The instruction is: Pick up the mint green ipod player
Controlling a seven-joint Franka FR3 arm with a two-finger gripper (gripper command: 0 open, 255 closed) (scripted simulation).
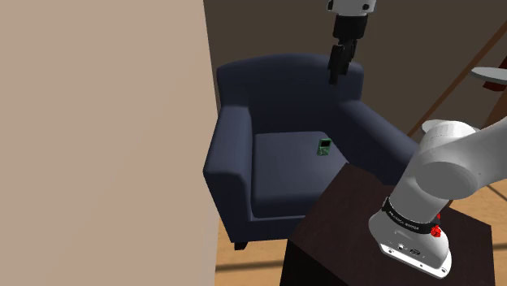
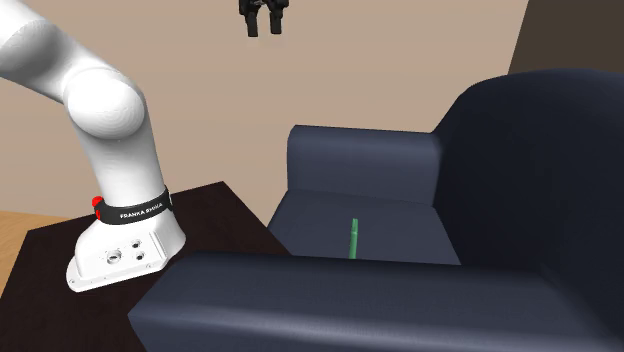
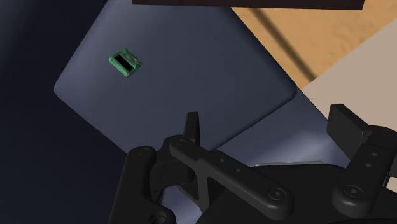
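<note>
The armchair (image 1: pixel 280 77) is dark blue, with a wall (image 1: pixel 97 138) close along the shoulder view's left side and the dark stand (image 1: pixel 349 211) just beside its front corner at that view's right. The green ipod player (image 1: pixel 323 146) stands upright on the seat cushion (image 1: pixel 284 171), near the cushion's back edge. It is close to the armrest (image 1: pixel 378 130) on the shoulder view's right. In the second exterior view it shows edge-on as a thin green strip (image 2: pixel 352 240).

From the player toward the cushion's front edge and the other armrest (image 1: pixel 227 150), the cushion is bare. The space above the seat is open.

The tool (image 1: pixel 335 77) hangs high in front of the backrest, well apart from the player. Its fingers (image 3: pixel 191 127) are spread wide, touching and holding nothing.
</note>
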